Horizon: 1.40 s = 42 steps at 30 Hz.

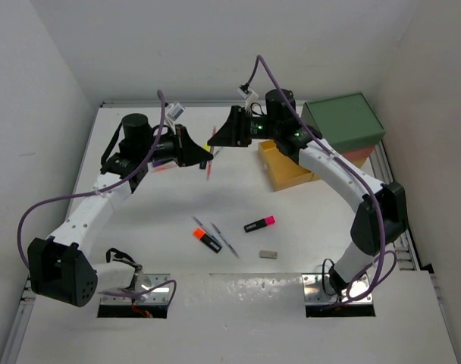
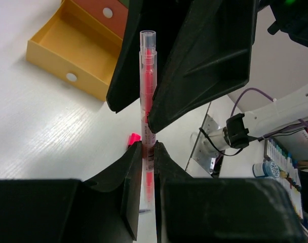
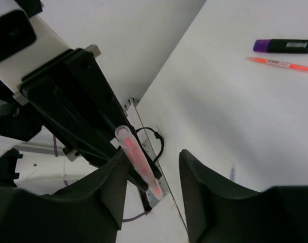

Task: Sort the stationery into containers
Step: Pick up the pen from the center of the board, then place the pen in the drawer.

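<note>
My left gripper (image 1: 205, 157) is shut on a thin red pen (image 1: 209, 170) and holds it in the air above the table; the left wrist view shows the pen (image 2: 148, 91) pinched upright between my fingers. My right gripper (image 1: 218, 139) is open around the pen's upper end (image 3: 139, 162), which lies against one finger (image 3: 111, 187). The drawer stack stands at the back right: green (image 1: 344, 121) over coral-red (image 1: 361, 156), with the yellow drawer (image 1: 285, 168) pulled open and empty. An orange-capped highlighter (image 1: 206, 239), a grey pen (image 1: 226, 240), a pink-capped highlighter (image 1: 259, 224) and the grey eraser (image 1: 268, 254) lie on the table.
A purple-capped highlighter (image 3: 283, 46) and another red pen (image 3: 280, 64) lie on the table in the right wrist view. White walls close in the table at the left, back and right. The arm bases stand at the near edge.
</note>
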Each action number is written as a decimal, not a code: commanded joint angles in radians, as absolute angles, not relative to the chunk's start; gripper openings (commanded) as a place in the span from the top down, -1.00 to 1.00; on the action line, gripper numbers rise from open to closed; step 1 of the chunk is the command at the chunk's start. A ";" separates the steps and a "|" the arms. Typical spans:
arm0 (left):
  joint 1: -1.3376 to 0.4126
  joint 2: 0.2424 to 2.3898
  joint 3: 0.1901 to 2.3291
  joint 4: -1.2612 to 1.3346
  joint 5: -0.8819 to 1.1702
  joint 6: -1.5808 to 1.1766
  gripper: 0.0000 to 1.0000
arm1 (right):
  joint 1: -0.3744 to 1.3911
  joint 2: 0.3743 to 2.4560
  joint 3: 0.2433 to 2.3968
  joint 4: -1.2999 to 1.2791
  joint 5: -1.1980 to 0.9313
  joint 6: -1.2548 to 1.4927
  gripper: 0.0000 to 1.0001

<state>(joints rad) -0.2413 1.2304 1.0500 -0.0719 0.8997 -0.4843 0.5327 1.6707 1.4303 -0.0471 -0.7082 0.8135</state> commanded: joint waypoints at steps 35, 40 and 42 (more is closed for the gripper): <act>-0.540 1.361 1.141 -0.647 0.560 0.603 -0.28 | 0.233 1.842 1.563 -0.552 -0.074 -0.216 1.00; -0.583 1.408 1.140 -0.672 0.545 0.683 -0.30 | 0.242 1.917 1.603 -0.569 -0.064 -0.232 0.63; -0.595 1.417 1.134 -0.669 0.532 0.716 -0.30 | 0.245 1.922 1.601 -0.566 -0.064 -0.229 0.41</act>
